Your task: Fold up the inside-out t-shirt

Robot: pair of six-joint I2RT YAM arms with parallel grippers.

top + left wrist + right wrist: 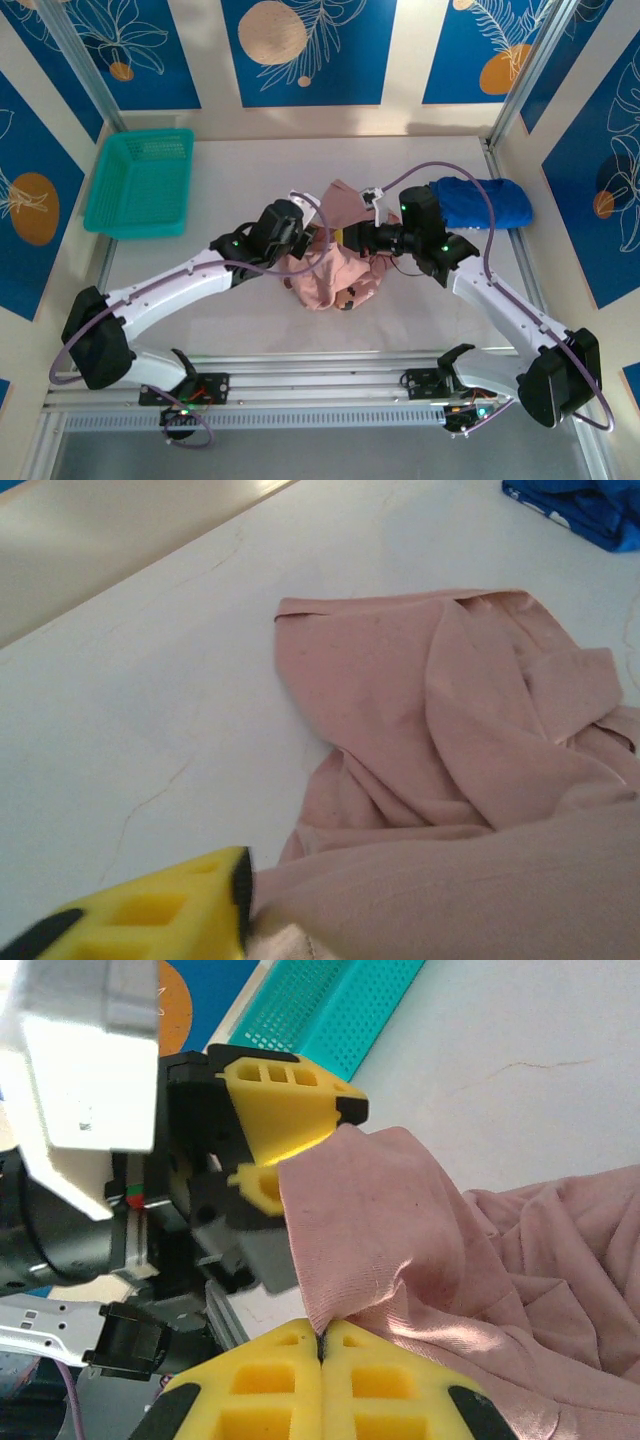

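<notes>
Spreading seems the step in hand: the inside-out t-shirt (325, 275) lies heaped midway between the table (250, 170) side edges. My right gripper (322, 1345) is clamped on a fold and my left gripper (285, 1145) pinches the facing edge. Next I should draw them apart evenly.

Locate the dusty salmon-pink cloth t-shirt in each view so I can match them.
Top external: salmon-pink cloth t-shirt crumpled mid-picture, between the arms.
Left wrist: right half, reaching the bottom edge.
Right wrist: lower right, edge pinched by right end effector.
Shared landmark: white tabletop.
</notes>
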